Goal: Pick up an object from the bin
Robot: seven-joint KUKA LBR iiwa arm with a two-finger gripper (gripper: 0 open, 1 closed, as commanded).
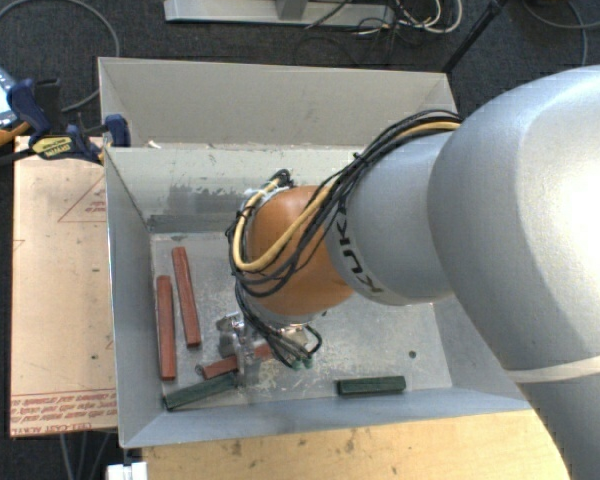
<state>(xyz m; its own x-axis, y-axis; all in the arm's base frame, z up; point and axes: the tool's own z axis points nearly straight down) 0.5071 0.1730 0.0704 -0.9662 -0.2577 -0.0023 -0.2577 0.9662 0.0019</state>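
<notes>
Toward the front left of the bin (128, 268), low over its floor: pincer (242, 356), under the orange wrist cover (290, 253). Cannot tell how wide open, nor any hold. Just beside it on the left, short red-brown stick (218, 369), long axis roughly left to right, right end pointing at the pincer. Just below, slanted dark green stick (200, 393). Farther left, pair of long red-brown sticks (166, 326), lengthwise front to back.

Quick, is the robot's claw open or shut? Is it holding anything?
Gripper: cannot be told. It is down near the bin floor, by a short red-brown block and a dark green stick.
</notes>
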